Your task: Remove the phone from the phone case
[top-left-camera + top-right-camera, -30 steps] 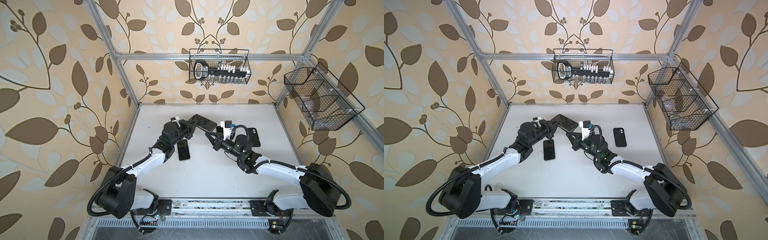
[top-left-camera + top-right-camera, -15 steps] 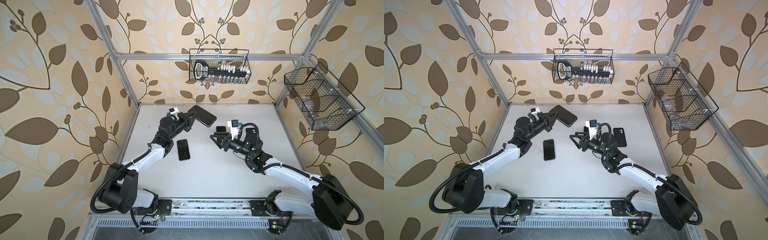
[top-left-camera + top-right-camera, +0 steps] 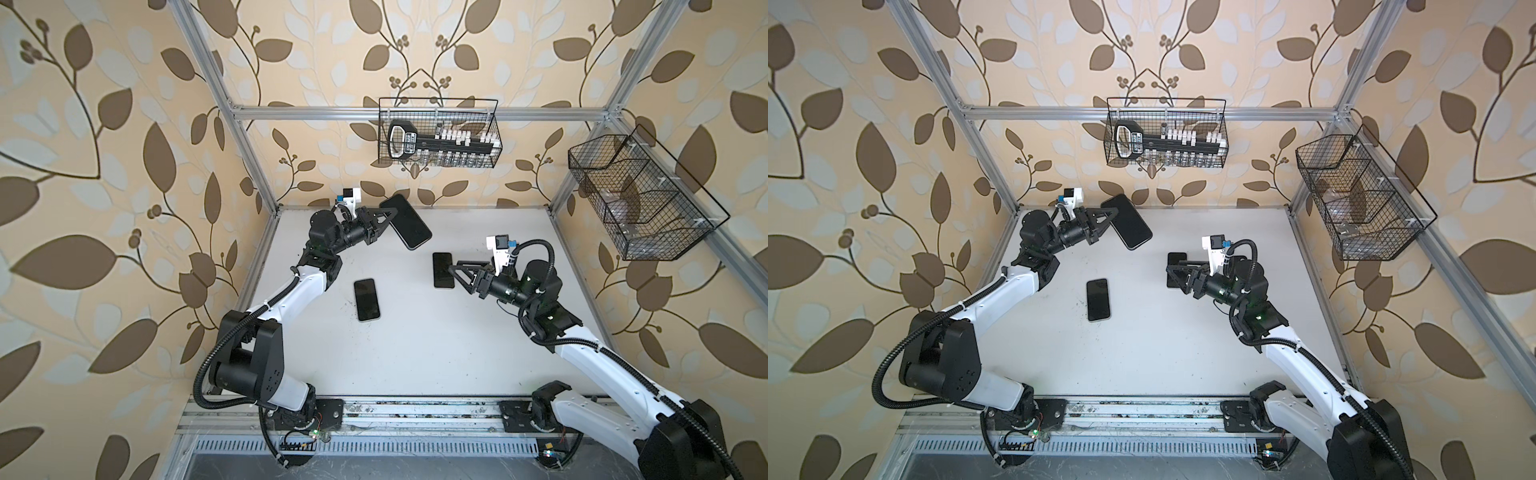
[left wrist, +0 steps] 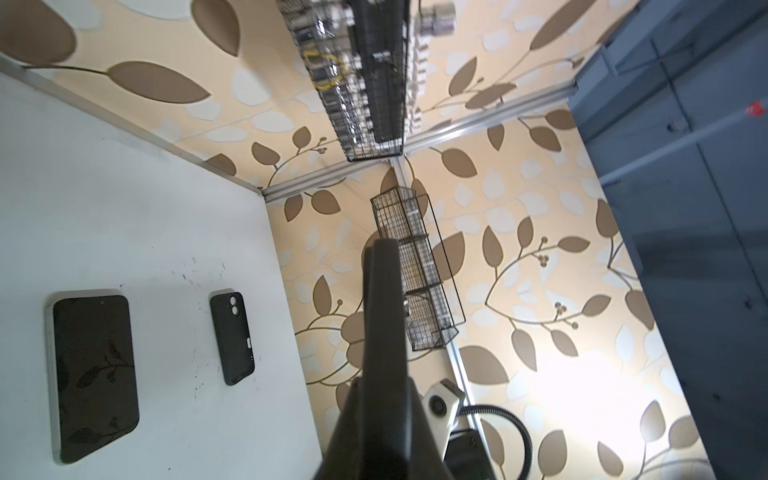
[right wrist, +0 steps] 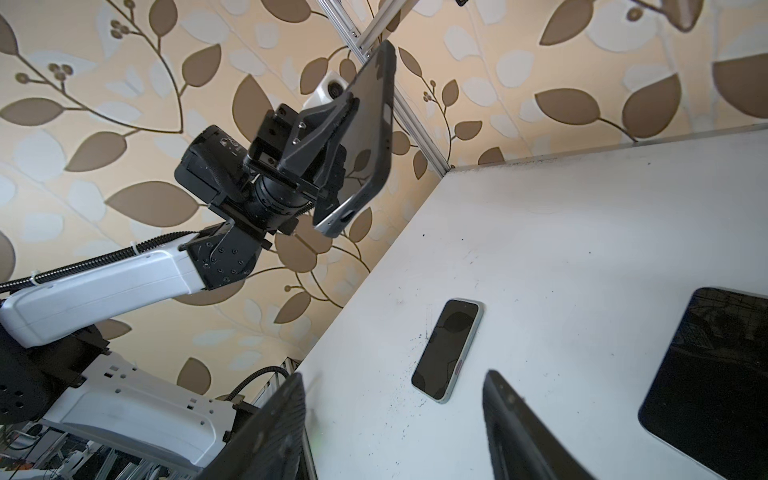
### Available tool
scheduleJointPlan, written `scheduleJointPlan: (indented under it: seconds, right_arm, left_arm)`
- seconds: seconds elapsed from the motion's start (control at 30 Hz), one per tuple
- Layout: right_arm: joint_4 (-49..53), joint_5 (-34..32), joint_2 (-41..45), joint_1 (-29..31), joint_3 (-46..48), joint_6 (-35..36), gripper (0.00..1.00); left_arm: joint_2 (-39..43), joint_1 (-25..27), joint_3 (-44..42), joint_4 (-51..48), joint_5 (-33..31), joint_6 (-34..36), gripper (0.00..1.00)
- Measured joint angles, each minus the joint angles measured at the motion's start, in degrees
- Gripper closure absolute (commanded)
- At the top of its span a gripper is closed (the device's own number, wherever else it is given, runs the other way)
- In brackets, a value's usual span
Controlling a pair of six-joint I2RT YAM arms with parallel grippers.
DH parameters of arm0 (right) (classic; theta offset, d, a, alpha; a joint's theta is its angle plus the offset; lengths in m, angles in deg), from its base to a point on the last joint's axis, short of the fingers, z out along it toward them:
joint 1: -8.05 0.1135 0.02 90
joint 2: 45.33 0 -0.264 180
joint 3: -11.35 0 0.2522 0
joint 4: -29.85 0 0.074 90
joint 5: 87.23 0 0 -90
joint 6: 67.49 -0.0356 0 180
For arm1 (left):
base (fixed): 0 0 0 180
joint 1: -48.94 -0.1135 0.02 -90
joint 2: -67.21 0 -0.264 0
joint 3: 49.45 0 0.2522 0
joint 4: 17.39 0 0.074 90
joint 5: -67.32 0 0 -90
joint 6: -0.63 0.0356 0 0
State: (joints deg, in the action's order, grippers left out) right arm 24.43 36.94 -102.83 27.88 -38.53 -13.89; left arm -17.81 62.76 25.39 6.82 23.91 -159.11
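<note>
Phone still seated in phone case, I judge | left gripper pinches it aloft at table's 11 o'clock | right gripper spread, empty | extraction pending.

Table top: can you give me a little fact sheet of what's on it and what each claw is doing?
left gripper: shut on the cased phone, held up above the table
right gripper: open, empty, near the loose case
loose case: flat on the table, camera holes up
bare phone: flat, screen up, mid-table, nothing touching it
back basket: hangs on the rear wall
side basket: hangs on the right wall
</note>
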Motion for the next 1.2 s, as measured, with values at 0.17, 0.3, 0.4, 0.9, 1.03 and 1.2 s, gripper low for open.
scheduleJointPlan:
  seconds: [0.17, 0.3, 0.4, 0.9, 1.03, 1.2]
  right_arm:
    - [7.8, 5.5, -1.6, -3.3, -5.9, 3.5, 0.32]
    - [17.0, 9.4, -4.5, -4.3, -14.7, 9.9, 0.31]
    - [24.3, 10.9, -6.9, -4.0, -20.4, 15.8, 0.3]
    - [50.3, 8.1, -18.4, 4.9, -33.7, 41.1, 0.35]
    - [52.0, 7.4, -20.5, 6.7, -35.6, 44.5, 0.38]
    - [53.2, 7.4, -22.7, 6.8, -37.5, 47.7, 0.42]
  left_arm:
    - [-0.8, 0.0, 5.9, -6.9, 8.4, 9.4, 1.0]
    - [-1.9, 0.0, 9.8, -14.5, 14.1, 18.3, 1.0]
    - [-3.3, 0.0, 13.3, -22.7, 17.1, 26.8, 1.0]
    - [-9.9, 0.0, 26.9, -51.4, 26.7, 58.6, 1.0]
    - [-10.4, 0.0, 27.1, -54.0, 27.6, 61.5, 1.0]
    - [-10.4, 0.0, 27.1, -54.8, 28.8, 63.3, 1.0]
